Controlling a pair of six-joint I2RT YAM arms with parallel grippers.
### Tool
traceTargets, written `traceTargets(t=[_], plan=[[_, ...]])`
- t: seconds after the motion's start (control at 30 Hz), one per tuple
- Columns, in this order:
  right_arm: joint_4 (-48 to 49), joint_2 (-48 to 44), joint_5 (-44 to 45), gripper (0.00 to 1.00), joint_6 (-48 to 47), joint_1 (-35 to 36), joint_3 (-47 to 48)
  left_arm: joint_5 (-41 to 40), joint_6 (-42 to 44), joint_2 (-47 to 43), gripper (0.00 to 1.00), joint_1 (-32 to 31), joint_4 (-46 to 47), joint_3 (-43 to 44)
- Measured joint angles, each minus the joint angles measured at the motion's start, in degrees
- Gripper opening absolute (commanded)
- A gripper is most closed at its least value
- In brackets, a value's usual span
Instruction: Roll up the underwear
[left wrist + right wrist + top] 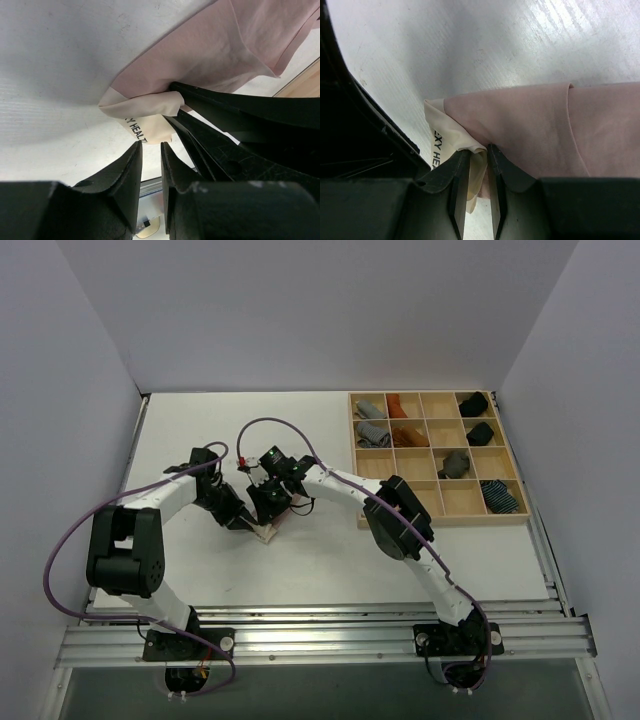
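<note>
the dusty pink underwear (pixel 268 533) lies on the table (pixel 330 575) near its middle, well apart from the wooden tray (pixel 430 523) of rolled bundles at the right; both arms meet over its near corner, so the top view shows only a scrap of cloth; in the wrist views the pink body (pixel 210 55) lies mostly flat with one seam fold, and the beige part (pixel 145 107) is turned up into a small first curl at the edge, printed letters showing on it; the right gripper (pixel 477 167) has its jaws clenched on that beige fold, cloth bunched between the fingertips (pixel 461 170); the left gripper (pixel 151 152) stands just beside it, jaws drawn nearly together with a thin slit between and the lettered edge right at the tips; i cannot tell whether they nip the cloth or only hang before it.

by my reading the roll is only begun: one corner turned, most of the garment unrolled; the next move likely calls for both grippers to take the curled edge side by side and carry it over the flat pink cloth, keeping the turn tight; with the two sets of jaws this crowded they could collide, or a single pinch could drag the whole piece along the table instead of rolling it.
</note>
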Motion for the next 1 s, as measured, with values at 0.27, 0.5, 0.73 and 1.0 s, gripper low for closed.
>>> traceTargets(t=[0.27,0.5,0.73,1.0], plan=[[0.98,-0.11,-0.31,0.24,1.29,0.0,-0.59,-0.63,-0.09,3.82,0.29,0.0,1.01,1.79],[4.5,-2.82,-0.2,0.27,3.04,-0.33,-5.57,-2.84,0.63,8.37,0.29,0.13,-0.02,4.94],[6.43,-7.21,0.68,0.27,4.5,-0.07,-12.55,-2.73,0.59,9.16,0.29,0.13,-0.04,5.4],[9.2,-9.27,2.08,0.24,5.81,0.0,-16.76,-2.58,0.59,9.62,0.29,0.13,-0.07,5.84]])
